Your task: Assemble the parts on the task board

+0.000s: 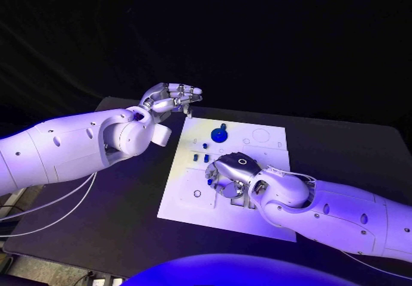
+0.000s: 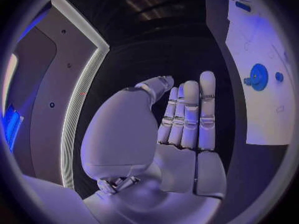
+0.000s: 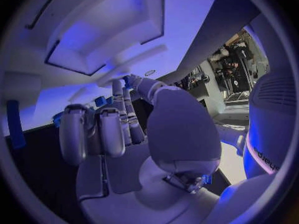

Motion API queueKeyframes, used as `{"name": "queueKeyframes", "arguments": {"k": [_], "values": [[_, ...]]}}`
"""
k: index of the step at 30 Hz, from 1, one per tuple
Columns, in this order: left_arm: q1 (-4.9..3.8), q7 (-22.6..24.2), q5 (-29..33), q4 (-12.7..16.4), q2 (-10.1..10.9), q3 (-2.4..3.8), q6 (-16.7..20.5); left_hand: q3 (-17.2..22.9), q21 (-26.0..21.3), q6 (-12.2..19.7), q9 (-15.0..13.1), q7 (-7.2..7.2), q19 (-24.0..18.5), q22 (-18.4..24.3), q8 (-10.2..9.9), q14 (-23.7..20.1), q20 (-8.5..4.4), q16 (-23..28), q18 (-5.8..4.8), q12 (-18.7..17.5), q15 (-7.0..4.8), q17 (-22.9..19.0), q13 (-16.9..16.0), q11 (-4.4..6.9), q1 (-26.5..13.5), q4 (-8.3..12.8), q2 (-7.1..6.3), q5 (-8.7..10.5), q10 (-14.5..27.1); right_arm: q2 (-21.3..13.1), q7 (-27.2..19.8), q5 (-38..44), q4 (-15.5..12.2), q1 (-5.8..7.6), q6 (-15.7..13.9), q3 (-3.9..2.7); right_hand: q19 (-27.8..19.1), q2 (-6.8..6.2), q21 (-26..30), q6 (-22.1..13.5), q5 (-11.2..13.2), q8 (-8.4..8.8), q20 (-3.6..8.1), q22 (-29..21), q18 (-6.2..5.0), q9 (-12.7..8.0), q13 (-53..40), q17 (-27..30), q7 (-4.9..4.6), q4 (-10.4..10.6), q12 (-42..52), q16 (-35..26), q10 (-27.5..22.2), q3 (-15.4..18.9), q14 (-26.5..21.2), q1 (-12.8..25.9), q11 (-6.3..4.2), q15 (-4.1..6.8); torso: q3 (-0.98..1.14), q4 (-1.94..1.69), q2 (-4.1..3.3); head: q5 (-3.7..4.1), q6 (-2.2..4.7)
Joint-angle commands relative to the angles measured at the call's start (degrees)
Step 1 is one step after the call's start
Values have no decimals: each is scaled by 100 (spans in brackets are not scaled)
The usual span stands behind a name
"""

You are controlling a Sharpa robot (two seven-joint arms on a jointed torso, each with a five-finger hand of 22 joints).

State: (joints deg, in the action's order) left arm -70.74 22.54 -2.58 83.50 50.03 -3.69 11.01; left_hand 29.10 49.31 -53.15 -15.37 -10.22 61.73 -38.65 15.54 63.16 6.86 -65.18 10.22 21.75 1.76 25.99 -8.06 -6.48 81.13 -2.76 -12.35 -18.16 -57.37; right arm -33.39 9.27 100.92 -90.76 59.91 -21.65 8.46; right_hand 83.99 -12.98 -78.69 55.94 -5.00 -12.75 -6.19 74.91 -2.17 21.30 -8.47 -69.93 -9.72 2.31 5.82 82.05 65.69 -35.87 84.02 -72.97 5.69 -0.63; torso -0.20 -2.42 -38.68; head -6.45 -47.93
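Right robot hand (image 1: 230, 174) above the board (image 1: 262, 211), left robot hand (image 1: 172, 97) off its far-left corner.
Right robot hand: fingers curled above the board's middle; whether it grips a part — cannot tell. A blue piece (image 3: 127, 80) shows at its fingertips in the right wrist view. Left robot hand holds nothing, fingers straight and side by side, above the surface (image 1: 343, 140) just beyond the board's corner. Blue gear (image 1: 219, 135) sits on the board's far half, small blue parts (image 1: 201, 158) between gear and right robot hand.
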Motion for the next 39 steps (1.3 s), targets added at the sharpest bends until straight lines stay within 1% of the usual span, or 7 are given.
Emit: {"name": "queueKeyframes", "arguments": {"k": [1, 6, 14, 25, 26, 30, 39], "values": [[-10, -17, 32, 10, -3, 5, -8, -1, -33, 42, -7, 1, -34, 8, 33, -36, -16, -14, 35, 27, 2, -12, -11, -1, -2, 30, 86, -35, 50, -19, 6, 75, 11, -12, -45, 11, -168, -61, 415, -257, 8, 169, -80, 805, -138, -69, 87, 267, -18, -16, -120, -153, -300, 82, 122, 32, 64, -82, 6, 2, -2, 2, 9], [-10, -48, 32, 10, -1, 5, 4, 15, -34, 58, -7, -6, -41, 8, 38, -54, -15, -8, 35, 45, 5, -22, -16, -7, 11, 41, 97, -37, 84, -87, -27, 91, -73, -11, -170, 11, -226, -132, 579, -460, 26, 309, -96, 724, -174, -124, 140, 394, 27, -15, -84, -228, -455, 257, 89, 54, 38, -68, 6, -3, -3, 8, 12], [-10, -74, 33, 8, 10, 5, -13, 15, -34, 58, -7, -6, -41, 8, 38, -54, -15, -8, 35, 45, 5, -22, -16, -7, 11, 41, 97, -37, 84, -553, -18, -11, -471, 63, -385, -41, -158, -74, 508, -334, -56, 267, -79, 753, -152, -105, 158, 476, 42, -18, 56, -264, -429, 363, 91, -13, 24, -50, -2, 0, 5, 61, 50], [-10, -68, 34, 40, 27, 4, -39, 17, -35, 61, -7, -8, -44, 7, 42, -62, -13, -6, 35, 57, 8, -26, -20, -9, 11, 42, 100, -36, 91, -1689, -86, -849, -744, 681, 255, -131, -151, -211, 557, -345, -293, 315, -65, 735, -156, -126, 228, 424, 70, 53, 142, -225, -530, 743, 121, 96, 6, -28, -10, 33, 20, 259, 193], [-10, -65, 34, 40, 25, 4, -40, 17, -35, 61, -7, -8, -44, 7, 42, -62, -13, -6, 35, 57, 8, -26, -20, -9, 11, 42, 100, -36, 91, -1751, -96, -845, -715, 710, 313, -132, -180, -111, 650, -360, -348, 339, -53, 696, -177, -135, 268, 437, 135, 95, 205, -230, -616, 1192, 114, -3, 4, -43, -9, 37, 22, 258, 202], [-10, -60, 34, 38, 17, 3, -46, 17, -35, 61, -7, -8, -44, 7, 42, -62, -13, -6, 35, 57, 8, -26, -20, -9, 11, 42, 100, -36, 91, -1856, -126, -747, -625, 759, 457, -132, -187, 15, 714, -365, -351, 376, -76, 674, -181, -158, 343, 468, 227, 163, 257, -239, -781, 1680, 108, -199, 32, -51, 3, 52, 24, 248, 223], [-9, -61, 36, 27, 13, 3, -53, 17, -35, 61, -7, -8, -44, 7, 42, -62, -13, -6, 35, 57, 8, -26, -20, -9, 11, 42, 100, -36, 91, -1796, -167, -614, -510, 768, 597, -113, -169, 117, 701, -318, -353, 377, -78, 685, -177, -167, 376, 466, 276, 215, 326, -234, -804, 1868, 110, -332, 30, -57, -2, 34, 22, 233, 213]]}}
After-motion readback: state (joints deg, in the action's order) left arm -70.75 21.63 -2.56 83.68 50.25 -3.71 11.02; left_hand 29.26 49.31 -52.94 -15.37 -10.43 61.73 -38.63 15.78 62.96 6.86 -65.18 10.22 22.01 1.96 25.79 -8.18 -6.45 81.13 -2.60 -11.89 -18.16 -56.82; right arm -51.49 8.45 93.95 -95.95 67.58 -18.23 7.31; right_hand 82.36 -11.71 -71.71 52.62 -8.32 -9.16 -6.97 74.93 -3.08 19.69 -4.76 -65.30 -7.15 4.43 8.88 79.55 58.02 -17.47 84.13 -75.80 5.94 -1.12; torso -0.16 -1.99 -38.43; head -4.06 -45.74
